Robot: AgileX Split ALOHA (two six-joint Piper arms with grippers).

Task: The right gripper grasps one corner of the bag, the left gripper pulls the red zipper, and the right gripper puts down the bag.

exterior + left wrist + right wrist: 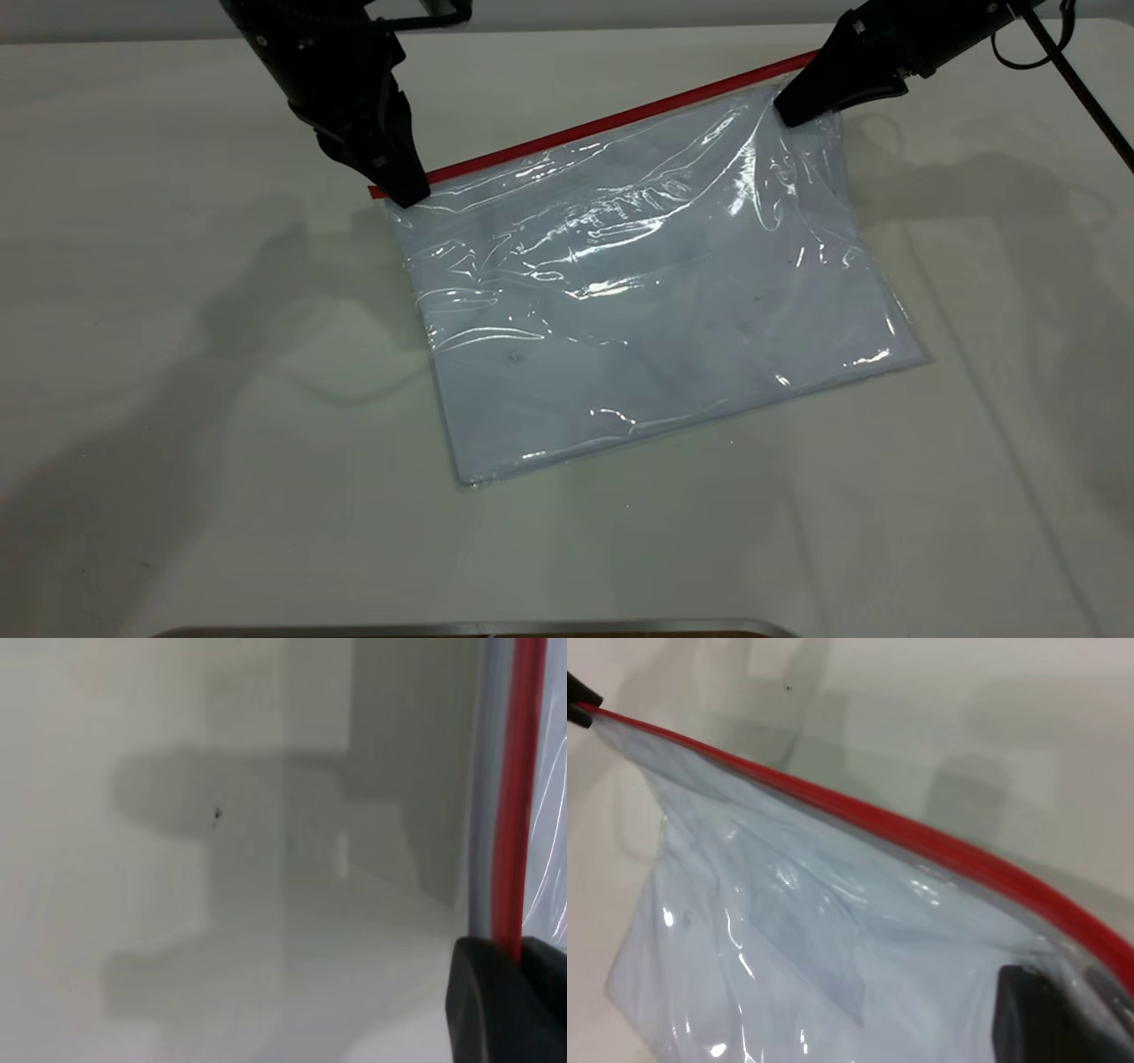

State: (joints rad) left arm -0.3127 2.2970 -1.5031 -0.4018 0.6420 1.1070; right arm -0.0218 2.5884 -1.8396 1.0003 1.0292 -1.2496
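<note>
The bag (656, 301), a clear bluish-white pouch, lies on the white table with its far edge raised. The red zipper (611, 120) runs along that far edge; it also shows in the left wrist view (514, 797) and the right wrist view (921, 837). My right gripper (793, 111) is opening on the bag's far right corner, holding it up; one of its fingers (1036, 1019) presses the plastic. My left gripper (407, 190) is shut on the red zipper's left end, with the strip running between its fingers (487, 1001). The slider tab is hidden.
The white table (177, 354) stretches wide to the left and front of the bag. A dark metal edge (478, 629) lies along the near side. A thin black cable (1081, 89) trails by the right arm.
</note>
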